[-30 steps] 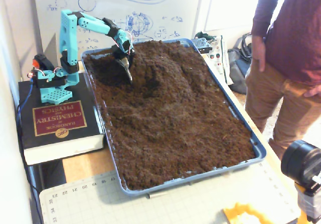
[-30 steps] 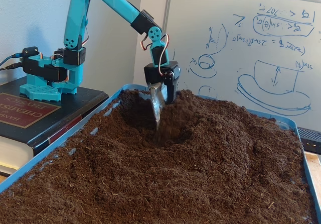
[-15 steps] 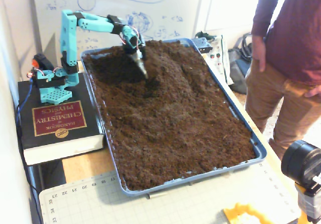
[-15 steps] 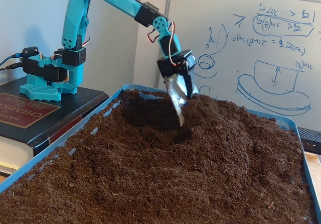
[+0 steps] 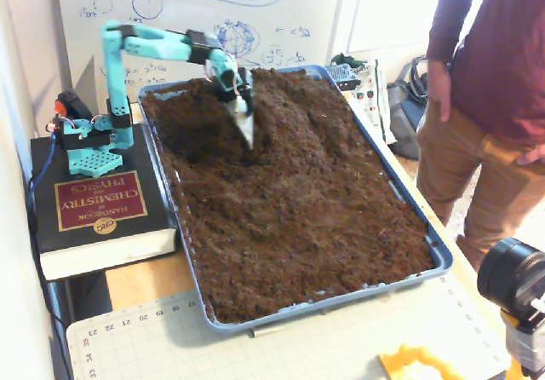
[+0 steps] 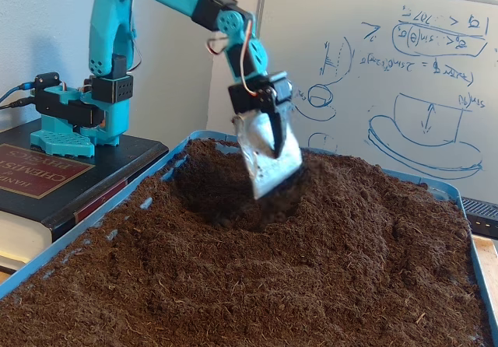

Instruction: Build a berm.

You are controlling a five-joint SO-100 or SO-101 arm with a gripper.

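A raised mound of dark soil, the berm, runs along the far right part of the blue tray; in the low fixed view the berm rises right of the arm. Beside it on the left lies a dug hollow. My gripper is shut on a flat metal scoop. The scoop hangs blade-down just above the soil, at the edge between hollow and berm. It carries no soil that I can see.
The teal arm's base stands on a thick book left of the tray. A person stands at the right. A black camera and a cutting mat sit at the near edge; an electronics box lies behind the tray.
The scoop rose out of the hollow and swung right toward the berm. It then drew back a little and turned its flat face outward.
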